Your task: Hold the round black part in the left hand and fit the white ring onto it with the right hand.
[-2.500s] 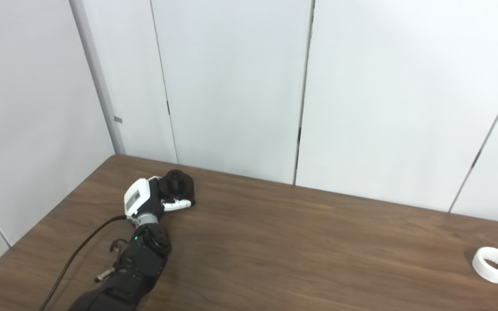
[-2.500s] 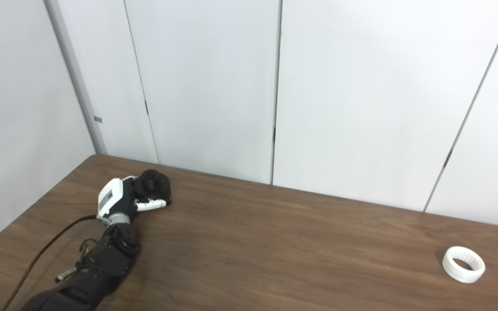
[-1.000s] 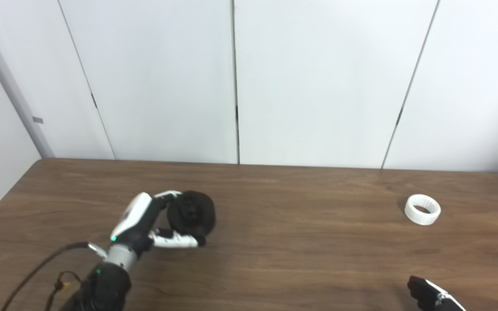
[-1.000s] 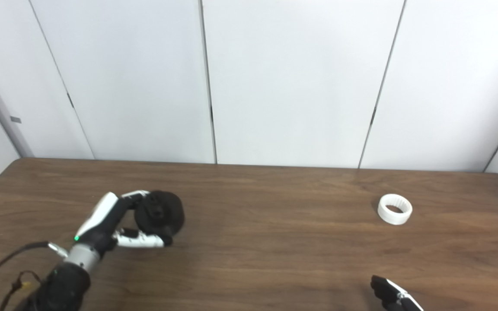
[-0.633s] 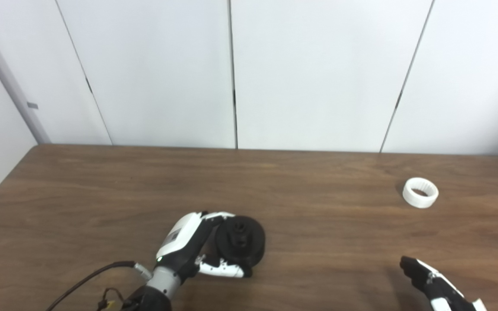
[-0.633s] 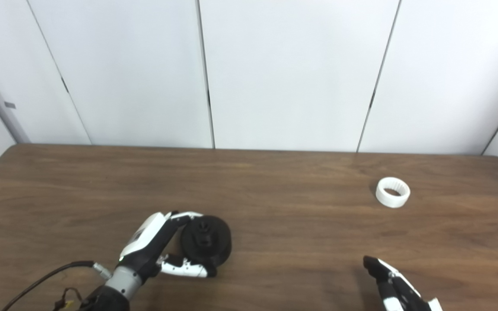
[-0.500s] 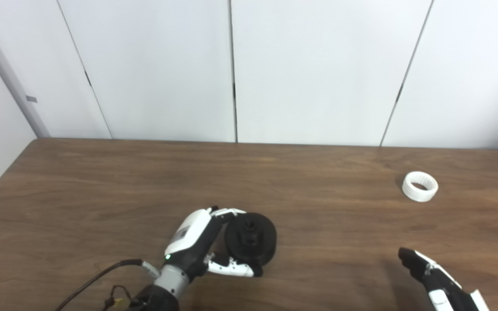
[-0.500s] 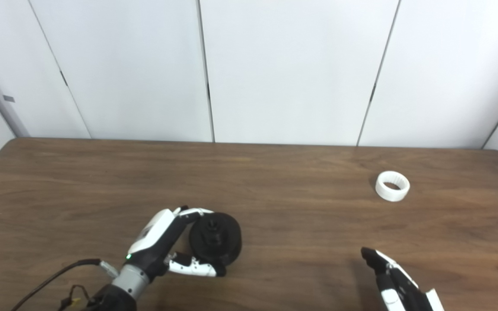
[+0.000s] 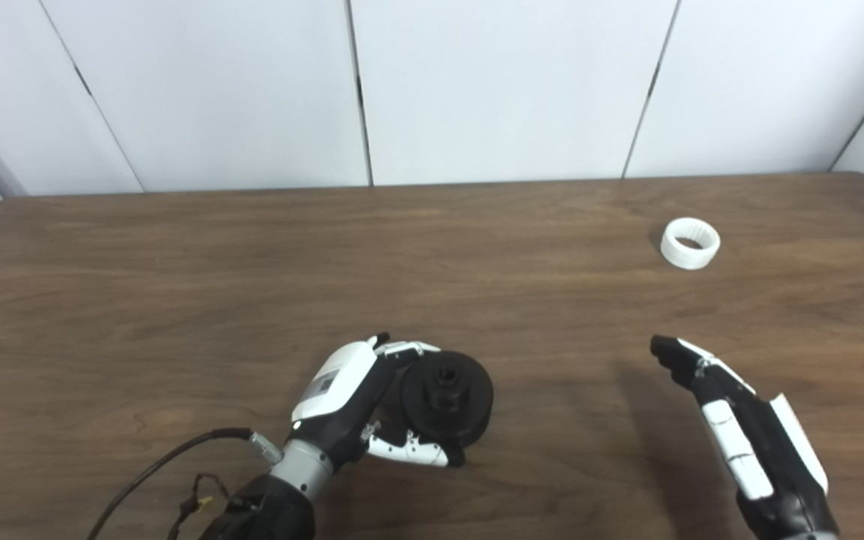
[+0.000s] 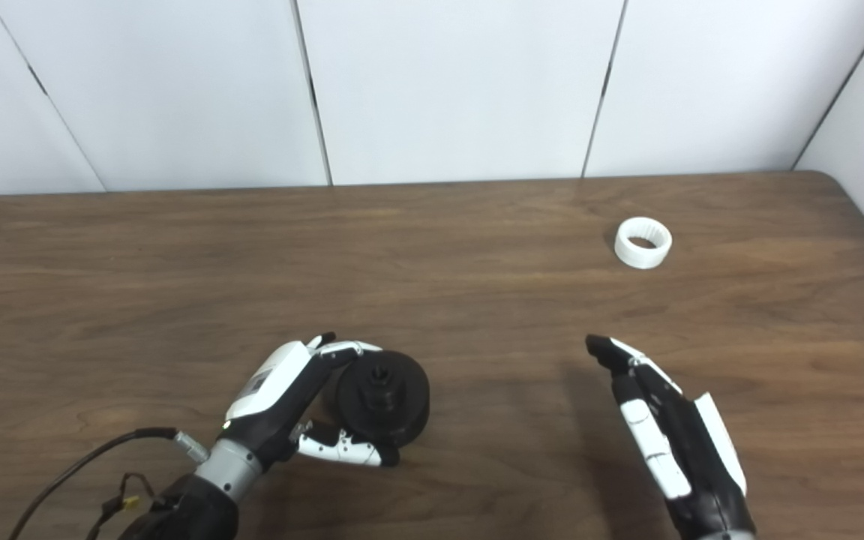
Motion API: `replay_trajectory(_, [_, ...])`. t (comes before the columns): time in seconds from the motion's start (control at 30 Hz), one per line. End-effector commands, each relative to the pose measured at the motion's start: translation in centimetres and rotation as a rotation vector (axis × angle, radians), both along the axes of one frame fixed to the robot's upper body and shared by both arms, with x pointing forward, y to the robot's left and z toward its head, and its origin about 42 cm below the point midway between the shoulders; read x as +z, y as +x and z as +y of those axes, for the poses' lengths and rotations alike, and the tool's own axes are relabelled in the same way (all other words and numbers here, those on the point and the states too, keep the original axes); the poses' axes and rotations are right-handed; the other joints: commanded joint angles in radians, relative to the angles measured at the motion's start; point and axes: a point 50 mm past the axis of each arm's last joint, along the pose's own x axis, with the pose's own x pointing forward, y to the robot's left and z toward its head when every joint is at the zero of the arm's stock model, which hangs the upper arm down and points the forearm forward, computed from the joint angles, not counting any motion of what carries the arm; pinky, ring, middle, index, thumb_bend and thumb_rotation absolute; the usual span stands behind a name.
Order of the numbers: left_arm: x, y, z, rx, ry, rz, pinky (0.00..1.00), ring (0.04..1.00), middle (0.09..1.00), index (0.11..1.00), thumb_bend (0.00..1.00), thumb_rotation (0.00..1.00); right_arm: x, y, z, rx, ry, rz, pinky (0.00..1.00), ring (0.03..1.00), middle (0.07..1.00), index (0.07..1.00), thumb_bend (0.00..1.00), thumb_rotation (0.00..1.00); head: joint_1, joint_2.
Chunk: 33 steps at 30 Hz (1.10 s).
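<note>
My left hand (image 9: 361,401) is shut on the round black part (image 9: 447,395), a thick disc with a raised hub, gripped by its edge low over the table at front centre. The white ring (image 9: 691,242) lies flat on the wood at the far right, well away from both hands. My right hand (image 9: 739,431) comes in from the bottom right with its fingers stretched out and nothing in it. It hovers well short of the ring, nearer to me.
The brown wooden table (image 9: 177,285) fills the view, with white wall panels (image 9: 492,82) right behind its far edge. Its rounded right corner (image 10: 844,180) shows. A black cable (image 9: 154,472) trails from my left wrist.
The camera has tilted down and panned right. My left hand carried the black part from the far left corner to front centre. My right hand rose into view and reached forward.
</note>
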Motion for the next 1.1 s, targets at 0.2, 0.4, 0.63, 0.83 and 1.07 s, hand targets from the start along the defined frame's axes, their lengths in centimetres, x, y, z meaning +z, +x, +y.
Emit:
replay_trajectory(0.2, [-0.2, -1.5, 0.4, -0.047, 0.083, -0.064, 1.00, 0.866, 0.781, 0.483, 0.52, 0.07, 1.8, 0.5, 0.5, 0.006, -0.018, -0.062, 0.91, 0.876, 0.838, 0.799, 0.54, 0.96, 0.002, 0.022])
replay_trajectory(0.4, [-1.4, -1.7, 0.4, -0.040, 0.112, -0.023, 1.00, 0.878, 0.811, 0.484, 0.52, 0.07, 2.0, 0.5, 0.5, 0.006, -0.014, -0.064, 0.91, 0.872, 0.834, 0.792, 0.52, 0.96, 0.007, 0.035])
replay_trajectory(0.63, [-3.1, -1.5, 0.7, -0.043, 0.131, 0.012, 1.00, 0.968, 0.883, 0.484, 0.52, 0.06, 2.2, 0.4, 0.4, 0.008, -0.014, -0.057, 0.91, 0.873, 0.833, 0.800, 0.53, 0.96, 0.016, 0.045])
replay_trajectory(0.83, [-3.6, -1.8, 0.7, -0.049, 0.136, 0.041, 1.00, 1.000, 0.938, 0.482, 0.52, 0.06, 2.4, 0.4, 0.4, 0.006, -0.017, -0.054, 0.91, 0.876, 0.835, 0.802, 0.54, 0.97, 0.018, 0.050])
replay_trajectory(1.07, [-4.1, -1.8, 0.9, -0.038, 0.134, 0.095, 1.00, 1.000, 0.952, 0.482, 0.52, 0.06, 2.5, 0.5, 0.4, 0.003, -0.006, -0.051, 0.92, 0.879, 0.835, 0.799, 0.54, 0.96, 0.016, 0.054])
